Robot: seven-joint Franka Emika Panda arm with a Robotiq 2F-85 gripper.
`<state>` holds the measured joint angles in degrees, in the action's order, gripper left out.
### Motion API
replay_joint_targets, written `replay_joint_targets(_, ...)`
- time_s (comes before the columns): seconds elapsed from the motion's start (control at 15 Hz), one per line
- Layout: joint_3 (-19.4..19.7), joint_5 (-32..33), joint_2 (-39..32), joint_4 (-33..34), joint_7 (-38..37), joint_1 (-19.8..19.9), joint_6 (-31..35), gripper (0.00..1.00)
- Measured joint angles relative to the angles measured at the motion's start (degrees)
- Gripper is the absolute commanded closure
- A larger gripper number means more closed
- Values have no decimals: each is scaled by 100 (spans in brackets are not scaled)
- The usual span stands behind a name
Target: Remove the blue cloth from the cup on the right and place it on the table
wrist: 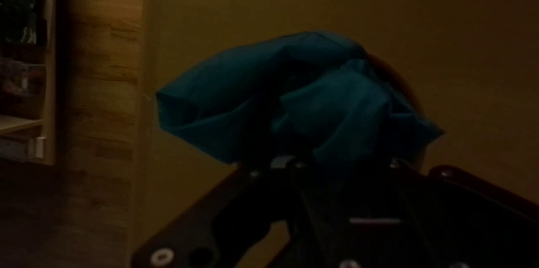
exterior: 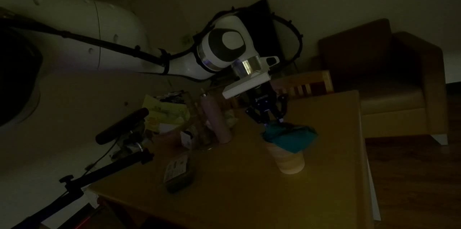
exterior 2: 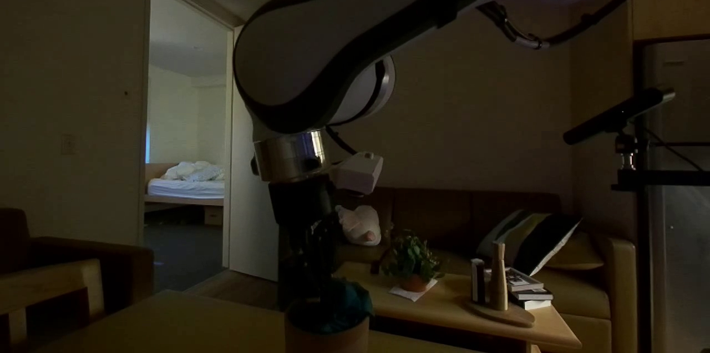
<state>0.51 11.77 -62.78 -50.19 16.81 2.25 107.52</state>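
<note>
The blue cloth (exterior: 293, 139) is crumpled in the mouth of a tan banded cup (exterior: 288, 161) and hangs over its rim. The cup stands upright on the wooden table (exterior: 245, 193). The cloth (exterior 2: 350, 306) and cup (exterior 2: 327, 341) also show low in an exterior view. In the wrist view the cloth (wrist: 337, 103) covers most of the cup, and only a strip of rim (wrist: 402, 78) shows. My gripper (exterior: 274, 122) points down at the cloth's top edge. Its fingertips (wrist: 341, 163) are apart, with cloth between them. The tips are very dark, and their contact with the cloth is unclear.
A pink bottle (exterior: 216, 118), a yellow packet (exterior: 166, 113) and a plastic container (exterior: 178, 173) are on the same table. A camera on a stand (exterior: 122, 126) is beside it. A chair (exterior: 304, 83) stands at the table's far side.
</note>
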Motion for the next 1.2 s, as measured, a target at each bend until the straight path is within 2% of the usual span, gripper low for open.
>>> replay_joint_targets(0.53,0,0,42,24,-3,16,-21,99)
replay_joint_targets(1.2,0,1,631,-1,-15,1,-14,99)
